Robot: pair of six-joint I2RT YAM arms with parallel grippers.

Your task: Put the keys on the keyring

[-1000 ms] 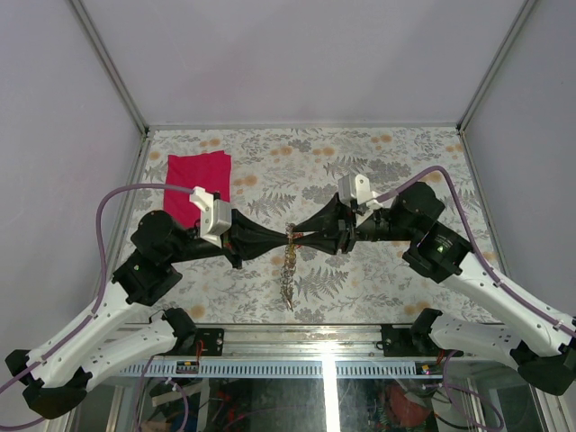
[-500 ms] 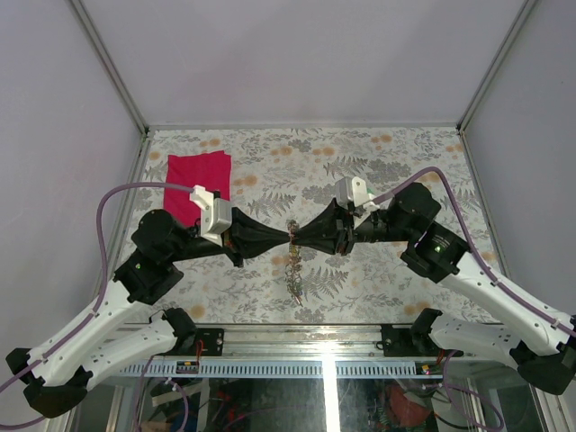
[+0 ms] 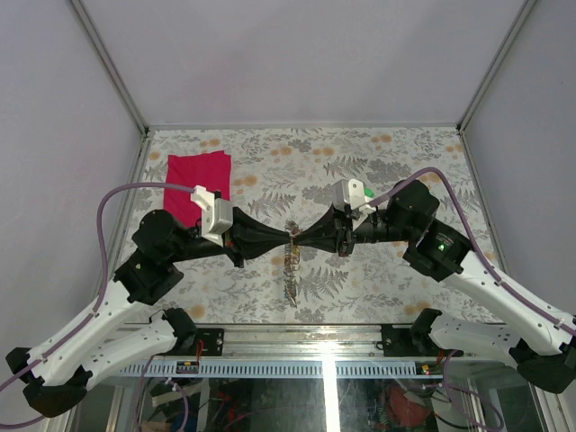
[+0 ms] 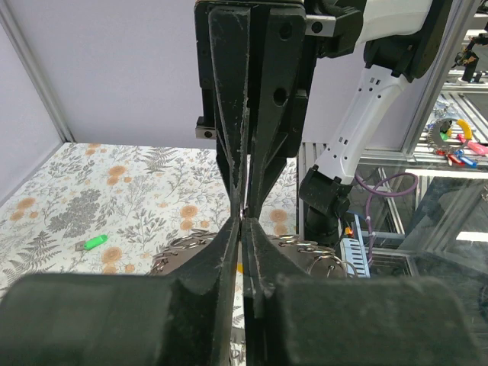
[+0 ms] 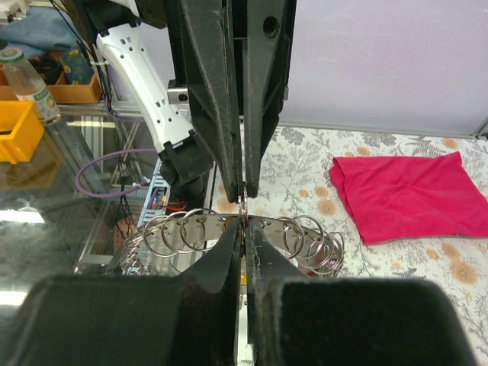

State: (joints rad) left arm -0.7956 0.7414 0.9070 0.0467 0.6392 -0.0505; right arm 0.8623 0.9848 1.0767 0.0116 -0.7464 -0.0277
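My two grippers meet tip to tip above the middle of the table, with the left gripper [image 3: 286,237] shut and the right gripper [image 3: 300,238] shut. Below them hangs the keyring [image 3: 289,267], a flat grey band [image 5: 305,227] fringed with small wire rings. Both pairs of jaws are closed at its upper rim, where a small upright ring stands between the tips. In the right wrist view a speck of yellow [image 5: 241,279] shows in the finger gap. One green-headed key [image 4: 93,243] lies loose on the table, behind the right wrist [image 3: 367,191]. Other keys are not clearly visible.
A red cloth [image 3: 198,184] lies flat at the table's back left. The flower-patterned tabletop [image 3: 405,153] is walled by plain panels and metal posts. The arm bases and cabling stand along the near edge.
The right gripper has stayed at the left gripper's tips and its jaws have shut. The left gripper has stayed shut, and the hanging keyring has barely shifted.
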